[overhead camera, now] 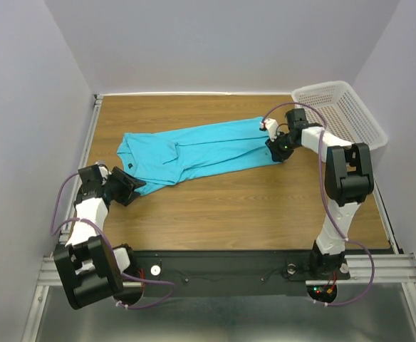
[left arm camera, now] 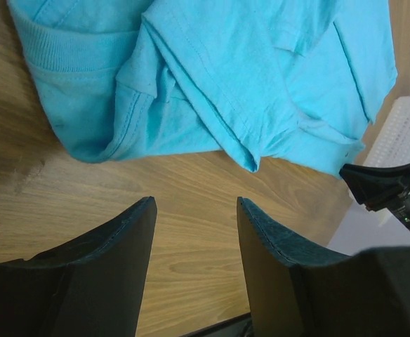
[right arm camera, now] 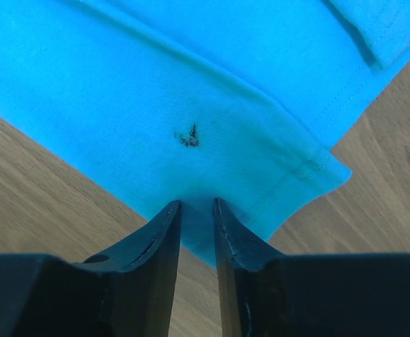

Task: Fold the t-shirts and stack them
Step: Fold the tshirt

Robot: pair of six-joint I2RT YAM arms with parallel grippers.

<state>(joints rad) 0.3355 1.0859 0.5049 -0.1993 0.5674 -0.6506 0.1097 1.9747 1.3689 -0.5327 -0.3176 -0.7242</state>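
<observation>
You see the turquoise-blue cotton t-shirt (overhead camera: 194,153) lying rumpled on the wooden bench (overhead camera: 229,214), not yet folded or stacked. Your left tool (left arm camera: 196,203) is open and empty. The right tool (right arm camera: 196,205) is almost closed at the hem; if it grips, I cannot tell.

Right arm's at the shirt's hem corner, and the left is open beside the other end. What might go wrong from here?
1. The right gripper straddles only the very tip of the t-shirt hem corner, and a firm pinch is not evident. The corner could slip out on a pull.
2. The left gripper is open over bare tabletop, short of the cloth. A one-sided pull would likely drag the bunched shirt instead of flattening it.
</observation>
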